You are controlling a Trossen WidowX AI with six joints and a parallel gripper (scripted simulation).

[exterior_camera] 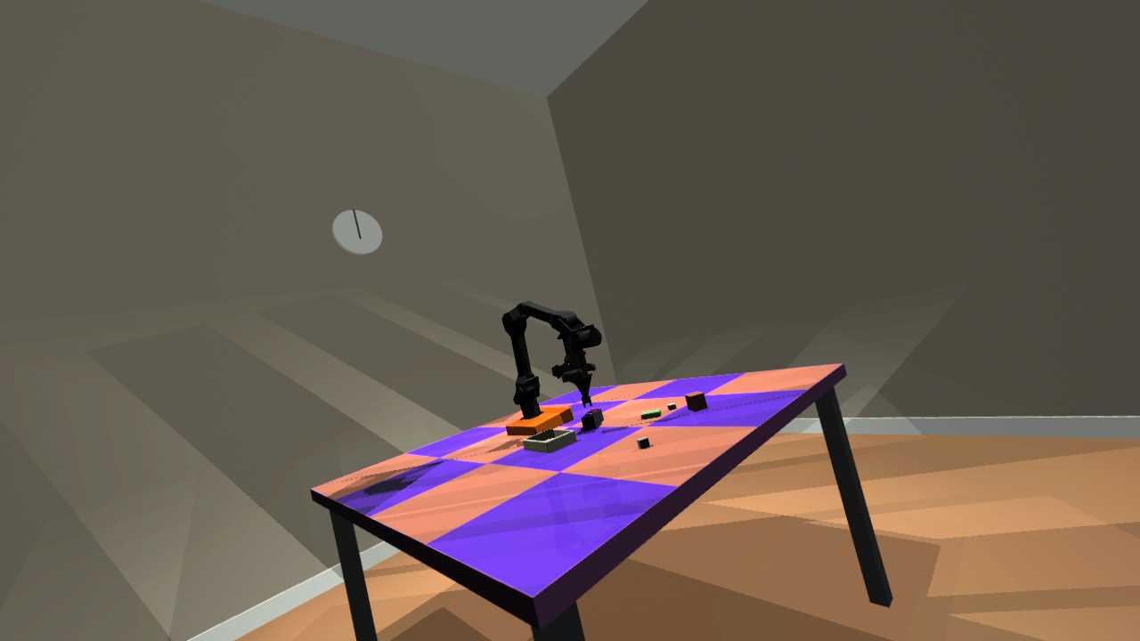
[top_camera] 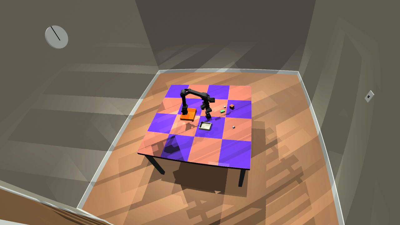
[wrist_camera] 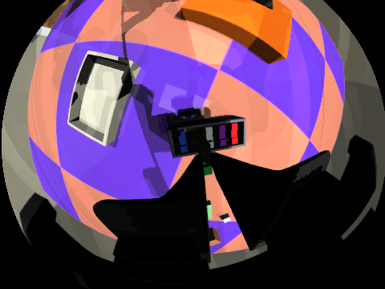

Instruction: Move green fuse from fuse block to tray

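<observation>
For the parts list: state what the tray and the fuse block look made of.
Tray: looks like matte plastic, cream inside with darker walls and no gloss; uncertain. Fuse block: seemingly black moulded plastic, a dull dark housing with coloured fuses set in a row.

The table [top_camera: 237,153] is showing a smooth, slightly glossy checkered top. The arm [top_camera: 195,93] is looking matt black, like plastic. The floor [top_camera: 279,195] is looking like polished wood planks.
</observation>
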